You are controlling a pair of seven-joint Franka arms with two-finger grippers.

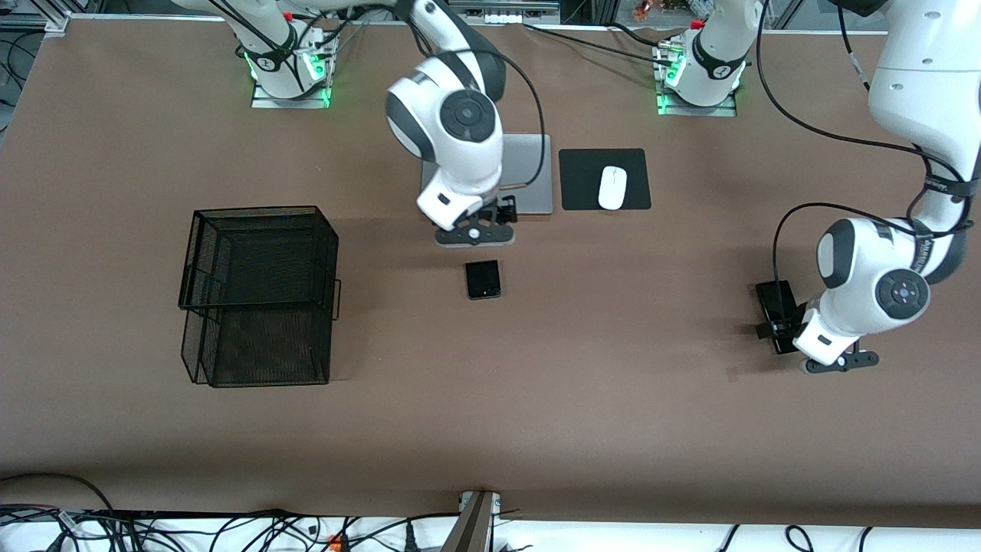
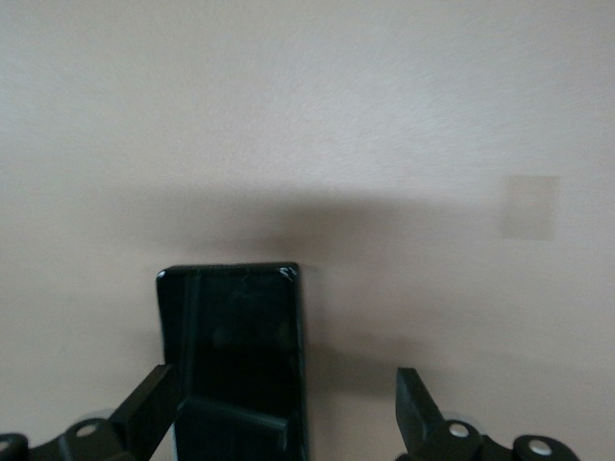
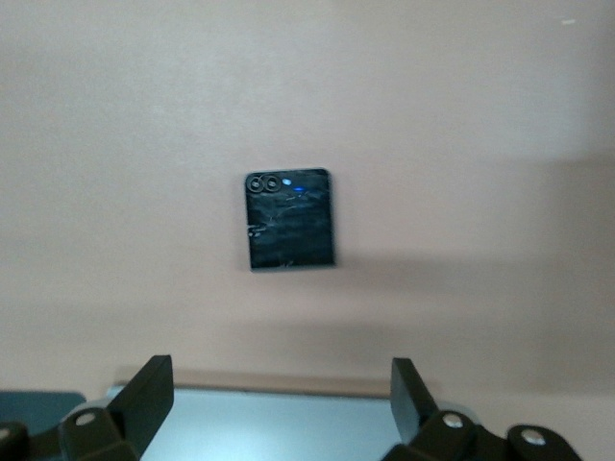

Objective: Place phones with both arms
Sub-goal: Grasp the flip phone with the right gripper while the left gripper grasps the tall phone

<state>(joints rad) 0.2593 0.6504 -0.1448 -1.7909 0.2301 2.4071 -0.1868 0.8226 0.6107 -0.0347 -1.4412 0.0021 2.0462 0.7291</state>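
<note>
Right arm comes from its base, elbow bent, wrist pointing down; right gripper (image 1: 502,212) hangs over the grey laptop's (image 1: 536,172) edge that faces the front camera, near table centre. In the right wrist view its fingers (image 3: 146,399) are spread wide, holding nothing, with the laptop edge (image 3: 259,423) under them. The small black folded phone (image 1: 483,279) lies flat on the brown table (image 1: 536,399), nearer the front camera than the right gripper and apart from it; two camera lenses and a blue glint show at one end (image 3: 288,220). Left arm drops in from above at its end of the table, forearm bent down low, wrist turned so the left gripper (image 1: 783,331) sits right at the long black slab phone (image 1: 775,303). In the left wrist view the fingers (image 2: 149,408) are wide, the slab (image 2: 235,360) sits between them tight against one finger, a clear gap to the other; not clamped. Cannot tell if that finger actually touches it. Black wire basket (image 1: 260,295) stands toward the right arm's end. White mouse (image 1: 612,187) sits on a black mouse pad (image 1: 582,180) beside the laptop.
</note>
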